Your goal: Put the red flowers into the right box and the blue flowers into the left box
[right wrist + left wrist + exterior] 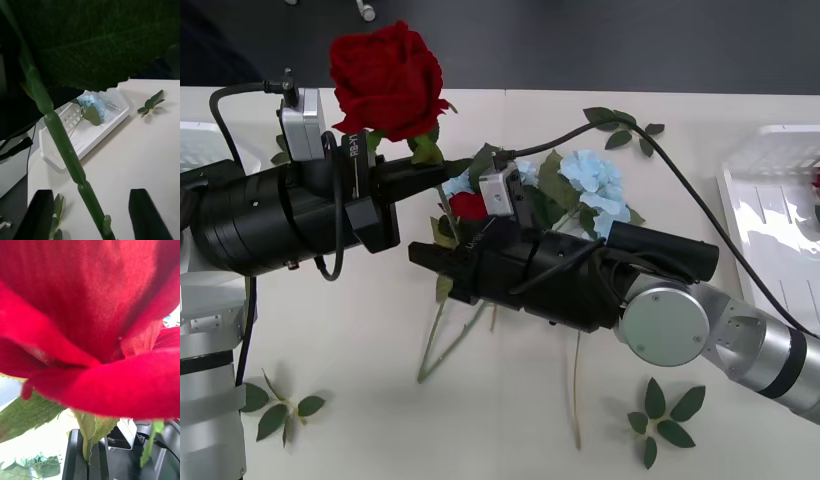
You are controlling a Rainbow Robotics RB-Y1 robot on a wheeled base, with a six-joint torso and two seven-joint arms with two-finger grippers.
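1. In the front view we see the left gripper (442,172) reaching from the left across the white table (510,420). Its black fingers are pressed together on the green stem of a deep-red artificial rose (388,78), which it holds upright above the table with the bloom at the top.

2. The left wrist view confirms the pinch — the two dark fingers (76,457) sit closed on the thin stem, and the red bloom (90,326) rises just above them, with green leaves under the petals.

3. The right gripper (423,258) is held well above the table's middle, pointing toward the robot's left, just below the left gripper. In the right wrist view its two black fingertips (37,213) stand spread apart, with a thick green stem (63,150) running between them; we cannot tell whether they touch it.

4. Behind the right arm, a pile of flowers lies on the table: pale sky-blue petal clusters (595,185) with broad green leaves, and a second red bloom (468,205) partly hidden by the right wrist. Their long stems trail toward the near edge.

5. The right box, a shallow white ribbed plastic tray (780,215), sits at the table's right edge.

6. The left box, a matching white tray (88,131), appears in the right wrist view, holding one blue flower (91,105) with a green leaf.

7. Small loose green leaf sprigs (665,415) lie scattered on the table — near the front corners and toward the far side.
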